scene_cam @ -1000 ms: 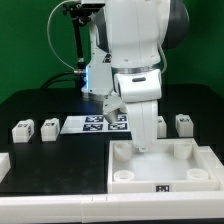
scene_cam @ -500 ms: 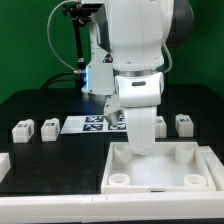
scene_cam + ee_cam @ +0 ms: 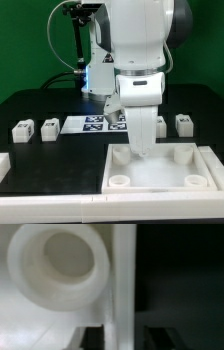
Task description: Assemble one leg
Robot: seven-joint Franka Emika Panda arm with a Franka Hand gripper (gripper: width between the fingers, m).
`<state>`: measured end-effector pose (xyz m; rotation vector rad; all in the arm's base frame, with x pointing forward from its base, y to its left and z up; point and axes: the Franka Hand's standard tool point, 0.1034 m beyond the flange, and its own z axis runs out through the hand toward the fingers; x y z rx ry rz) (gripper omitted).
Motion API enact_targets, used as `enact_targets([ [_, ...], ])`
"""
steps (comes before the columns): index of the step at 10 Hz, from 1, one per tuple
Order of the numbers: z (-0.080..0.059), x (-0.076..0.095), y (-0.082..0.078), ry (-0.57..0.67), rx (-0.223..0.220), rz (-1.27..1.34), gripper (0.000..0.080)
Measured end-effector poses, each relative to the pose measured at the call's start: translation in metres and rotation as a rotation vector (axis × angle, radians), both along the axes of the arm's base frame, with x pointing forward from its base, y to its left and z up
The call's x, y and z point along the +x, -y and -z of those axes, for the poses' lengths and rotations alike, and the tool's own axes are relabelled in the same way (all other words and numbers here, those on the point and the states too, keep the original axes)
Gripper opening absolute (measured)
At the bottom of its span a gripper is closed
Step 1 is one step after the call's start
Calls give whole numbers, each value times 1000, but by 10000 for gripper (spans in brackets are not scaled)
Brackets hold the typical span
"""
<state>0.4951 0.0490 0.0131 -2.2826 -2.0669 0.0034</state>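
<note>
The large white tray [image 3: 160,180] with round corner sockets lies at the front of the exterior view's right. My gripper [image 3: 143,150] reaches down onto its far wall. In the wrist view the gripper [image 3: 123,333] has one dark finger [image 3: 92,336] on each side of the tray's thin wall [image 3: 122,274], open around it, with a round socket [image 3: 60,266] beside it. Two legs [image 3: 22,128] [image 3: 48,127] stand on the exterior view's left. Another leg [image 3: 183,123] stands on its right, with one more [image 3: 162,125] partly hidden behind the arm.
The marker board [image 3: 85,124] lies on the black table behind the tray, partly covered by the arm. A white block [image 3: 3,165] sits at the exterior view's left edge. The robot's base and cables stand at the back.
The tray has shifted toward the front of the exterior view with my gripper on its far wall; the tag on its front face no longer shows. The legs have not moved.
</note>
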Motion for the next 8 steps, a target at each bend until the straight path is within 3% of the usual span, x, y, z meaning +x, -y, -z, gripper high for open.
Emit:
enact_targets([
  [1,0,0,0,0,0,0,239],
  [3,0,0,0,0,0,0,605],
  [8,0,0,0,0,0,1,649],
])
